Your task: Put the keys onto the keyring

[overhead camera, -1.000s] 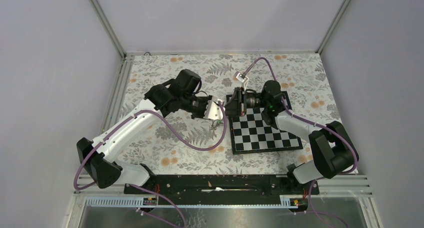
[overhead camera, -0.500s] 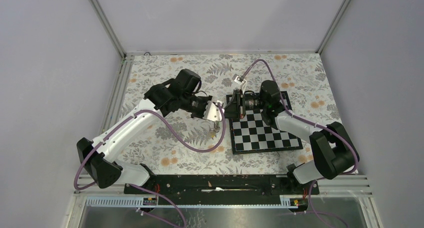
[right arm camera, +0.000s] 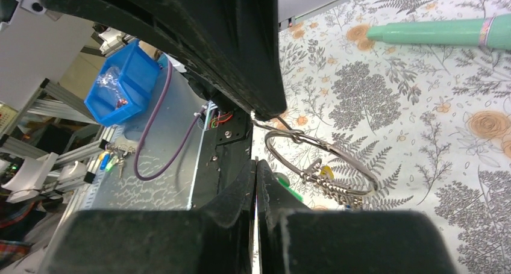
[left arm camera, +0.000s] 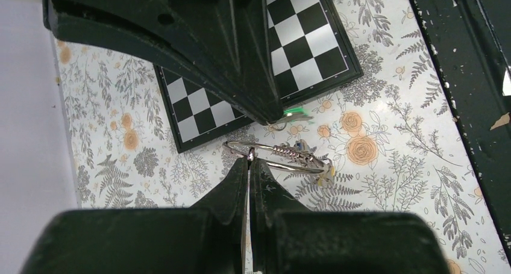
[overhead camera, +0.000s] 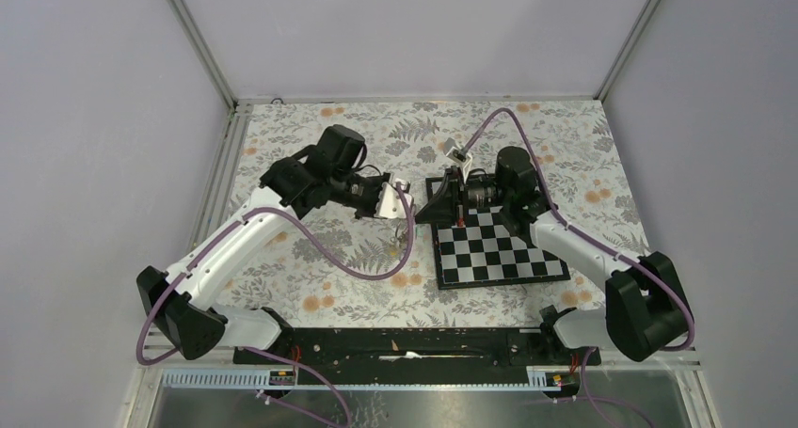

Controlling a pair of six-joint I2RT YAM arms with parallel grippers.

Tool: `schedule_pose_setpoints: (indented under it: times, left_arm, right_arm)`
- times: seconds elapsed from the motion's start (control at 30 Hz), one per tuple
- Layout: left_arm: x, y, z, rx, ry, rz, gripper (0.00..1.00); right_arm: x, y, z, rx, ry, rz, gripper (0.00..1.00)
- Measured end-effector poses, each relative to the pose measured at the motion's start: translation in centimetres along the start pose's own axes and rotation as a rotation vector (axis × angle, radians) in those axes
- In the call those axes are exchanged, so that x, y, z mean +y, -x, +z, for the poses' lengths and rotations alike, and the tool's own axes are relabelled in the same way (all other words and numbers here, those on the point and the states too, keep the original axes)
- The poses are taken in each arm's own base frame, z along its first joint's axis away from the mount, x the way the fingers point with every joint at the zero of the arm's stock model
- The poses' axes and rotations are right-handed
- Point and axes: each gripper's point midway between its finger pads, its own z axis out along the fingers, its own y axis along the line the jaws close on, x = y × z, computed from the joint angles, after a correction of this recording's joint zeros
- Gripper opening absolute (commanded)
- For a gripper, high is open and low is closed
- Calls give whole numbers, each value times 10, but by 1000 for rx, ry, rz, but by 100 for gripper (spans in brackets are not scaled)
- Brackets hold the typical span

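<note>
**Ring and green key tip to tip, just left of the board**

Clamped on the thin wire of the keyring [left arm camera: 283,149]: the left gripper [left arm camera: 249,161], fingers pressed together with nothing but that wire between their tips. Held up off the floral cloth [overhead camera: 565,136], just off the left edge of the chessboard [overhead camera: 499,249], toward its far end. Roughly level in the left wrist view, stretching away from the pinch point, with the hanging bunch [left arm camera: 321,173] of small keys at the end opposite the grip. One yellow head visible among them in the right wrist view.

Facing it from the right: the right gripper [right arm camera: 255,163], likewise narrowed down to a pinch, gripping the green-headed key [left arm camera: 295,112]. Green head sticking out sideways at the very tip of those fingers, a little wire loop dangling beneath it. Key just beside the ring's wire in the left wrist view; touching or already hooked on, impossible to tell.

From overhead, both wrists nose to nose, fingertips nearly meeting, key and ring too small there to make out clearly.

Farther off on the cloth, in the right wrist view: the teal stick [right arm camera: 440,32], lying flat, well apart from the ring. Beyond the table edge in the same view, a blue bin [right arm camera: 123,81].
</note>
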Motion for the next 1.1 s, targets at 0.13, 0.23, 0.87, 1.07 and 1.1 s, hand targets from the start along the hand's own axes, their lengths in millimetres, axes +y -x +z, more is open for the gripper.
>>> schedule_pose_setpoints:
  times: [0.13,0.23,0.87,1.07,1.1]
  left_arm:
    - [-4,3,-3,-12,-4,25,0]
    - [-5,5,-2,-19,-11,57,0]
    - [-26,-6,8,30,-109,233,0]
    - [-26,-8,9,39,-112,252,0]
    - [-26,-8,9,40,-112,252,0]
  right_arm:
    - [-3,-2,2,4,0,46,0]
    - [-9,-5,4,4,0,103,0]
    - [-9,-6,10,8,61,233,0]
    - [-13,-8,11,10,61,257,0]
    - [-13,-8,11,11,62,259,0]
